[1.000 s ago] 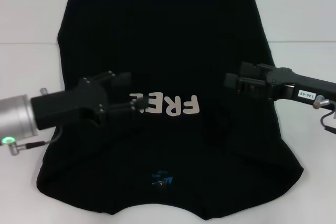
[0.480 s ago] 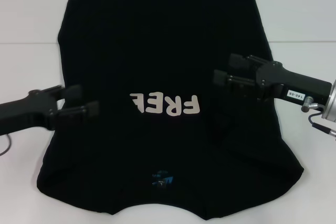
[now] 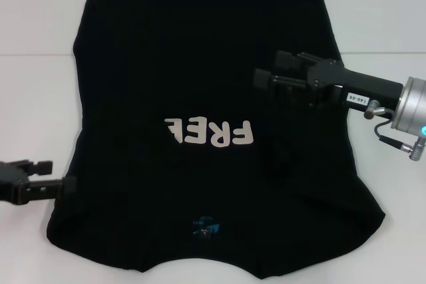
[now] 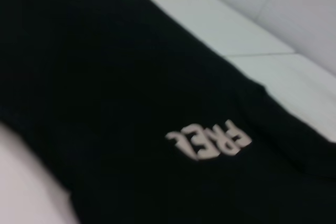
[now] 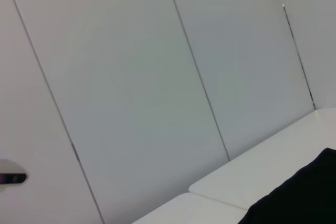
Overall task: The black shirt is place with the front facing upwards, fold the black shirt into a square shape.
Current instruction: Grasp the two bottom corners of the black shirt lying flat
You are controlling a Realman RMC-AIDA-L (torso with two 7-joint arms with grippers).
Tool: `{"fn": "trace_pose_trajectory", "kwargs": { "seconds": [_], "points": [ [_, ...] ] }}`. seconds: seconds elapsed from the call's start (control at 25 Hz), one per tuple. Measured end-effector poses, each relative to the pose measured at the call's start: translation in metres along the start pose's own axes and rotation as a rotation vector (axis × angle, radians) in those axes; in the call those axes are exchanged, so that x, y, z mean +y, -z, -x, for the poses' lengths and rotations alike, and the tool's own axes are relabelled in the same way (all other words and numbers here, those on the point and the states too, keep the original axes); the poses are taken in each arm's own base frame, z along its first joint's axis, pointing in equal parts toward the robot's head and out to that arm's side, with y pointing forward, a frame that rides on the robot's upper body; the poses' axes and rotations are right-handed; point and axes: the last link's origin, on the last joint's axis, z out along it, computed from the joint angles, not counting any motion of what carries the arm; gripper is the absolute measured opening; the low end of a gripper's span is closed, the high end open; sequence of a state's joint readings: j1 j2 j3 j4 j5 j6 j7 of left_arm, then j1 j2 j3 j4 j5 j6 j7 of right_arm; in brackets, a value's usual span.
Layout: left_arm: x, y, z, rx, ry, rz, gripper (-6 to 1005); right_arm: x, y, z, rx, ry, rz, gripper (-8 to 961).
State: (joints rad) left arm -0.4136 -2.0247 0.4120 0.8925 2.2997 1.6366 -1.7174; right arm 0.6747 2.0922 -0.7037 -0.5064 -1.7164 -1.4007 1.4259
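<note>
black shirt point(image 3: 206, 98) soft, flat, white lettering | left gripper point(image 3: 56, 177) jaws open | right gripper point(image 3: 263, 71) jaws open

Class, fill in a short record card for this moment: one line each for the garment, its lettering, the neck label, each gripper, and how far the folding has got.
garment: black shirt, spread flat on the white table
lettering: white letters, facing up
neck label: small blue label near the shirt's near edge
left gripper: at the shirt's left edge, fingers apart, holding nothing
right gripper: above the shirt's right side, fingers apart, holding nothing
folding: not yet a square
</note>
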Motion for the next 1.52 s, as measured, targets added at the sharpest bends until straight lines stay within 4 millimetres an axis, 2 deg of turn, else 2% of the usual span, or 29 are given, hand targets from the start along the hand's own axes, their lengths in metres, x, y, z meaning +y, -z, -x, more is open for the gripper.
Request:
{"fn": "trace_pose_trajectory", "kwargs": {
  "seconds": [0.4,0.72,1.12,1.52],
  "points": [
    [-0.004,0.012,0.028,-0.063,0.067,-0.045,859,-0.003,-0.002,0.004,-0.004,0.004,-0.012,916],
    [-0.003,0.008,0.043,-0.111,0.09,-0.048,859,-0.004,-0.001,0.005,-0.004,0.006,-0.013,916],
    [-0.003,-0.012,0.043,-0.16,0.071,-0.039,860,-0.004,-0.001,0.005,-0.004,0.005,-0.014,917],
    [-0.001,-0.015,0.04,-0.16,0.066,-0.025,850,-0.004,-0.001,0.004,-0.009,0.002,-0.019,916]
  ]
}}
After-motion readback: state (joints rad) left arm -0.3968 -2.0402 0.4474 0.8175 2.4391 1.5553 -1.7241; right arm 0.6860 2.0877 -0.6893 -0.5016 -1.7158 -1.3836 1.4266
